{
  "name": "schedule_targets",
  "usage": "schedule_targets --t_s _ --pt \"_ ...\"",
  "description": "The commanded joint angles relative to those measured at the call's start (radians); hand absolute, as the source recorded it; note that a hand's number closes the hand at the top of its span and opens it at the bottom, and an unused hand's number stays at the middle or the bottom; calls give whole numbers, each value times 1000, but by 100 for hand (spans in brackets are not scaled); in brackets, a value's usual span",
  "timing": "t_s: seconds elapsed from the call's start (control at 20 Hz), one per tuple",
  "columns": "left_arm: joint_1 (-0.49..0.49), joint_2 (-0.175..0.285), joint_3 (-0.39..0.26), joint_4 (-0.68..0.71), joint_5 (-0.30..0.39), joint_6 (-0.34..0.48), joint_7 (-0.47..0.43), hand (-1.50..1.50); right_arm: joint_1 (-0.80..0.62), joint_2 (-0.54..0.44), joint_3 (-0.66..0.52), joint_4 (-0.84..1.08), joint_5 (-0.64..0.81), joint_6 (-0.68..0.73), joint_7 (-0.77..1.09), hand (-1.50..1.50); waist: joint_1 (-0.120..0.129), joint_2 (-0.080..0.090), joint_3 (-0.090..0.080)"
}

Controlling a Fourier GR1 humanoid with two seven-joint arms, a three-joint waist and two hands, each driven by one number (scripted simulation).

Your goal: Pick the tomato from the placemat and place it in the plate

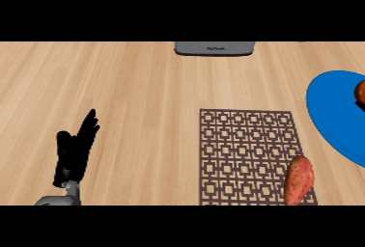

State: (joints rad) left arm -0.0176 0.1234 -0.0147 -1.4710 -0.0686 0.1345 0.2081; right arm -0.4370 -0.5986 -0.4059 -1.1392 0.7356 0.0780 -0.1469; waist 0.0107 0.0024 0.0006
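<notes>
The left robot hand (75, 149) stood at lower left, fingers straight and spread, holding nothing. Only a sliver of the tomato (360, 94) showed, over the blue plate (335, 120), both cut by the right edge. An orange-brown vegetable (298, 181) lay on the placemat (242, 154), cropped below.

Wooden counter (143, 87), patterned placemat (242, 144) flat on it, blue plate (335, 111) just right of placemat, grey box (215, 48) beyond placemat.

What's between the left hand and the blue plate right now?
In the head view, the patterned placemat lies between the left hand and the blue plate, with bare wooden counter on either side of it.
</notes>
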Motion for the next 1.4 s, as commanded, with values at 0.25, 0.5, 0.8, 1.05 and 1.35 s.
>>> schedule_targets --t_s 0.25,0.5,0.8,1.05,1.35 --pt "-62 1 5 7 -16 6 55 0 -122 -80 35 445 43 43 -159 150 9 4 1" --pt "-19 -21 -29 -22 -29 6 21 0 -180 -160 80 653 104 148 -205 -150 32 12 2" --pt "34 -12 -32 -94 -25 -5 47 0 -198 -197 50 741 54 185 -456 -150 21 5 2" --pt "-8 -21 -19 -24 -27 4 22 0 -247 -137 -119 755 -149 265 -536 -150 1 1 2" --pt "-8 14 24 -12 22 -45 18 0 -287 -257 -270 888 -301 466 -522 -150 17 9 3"
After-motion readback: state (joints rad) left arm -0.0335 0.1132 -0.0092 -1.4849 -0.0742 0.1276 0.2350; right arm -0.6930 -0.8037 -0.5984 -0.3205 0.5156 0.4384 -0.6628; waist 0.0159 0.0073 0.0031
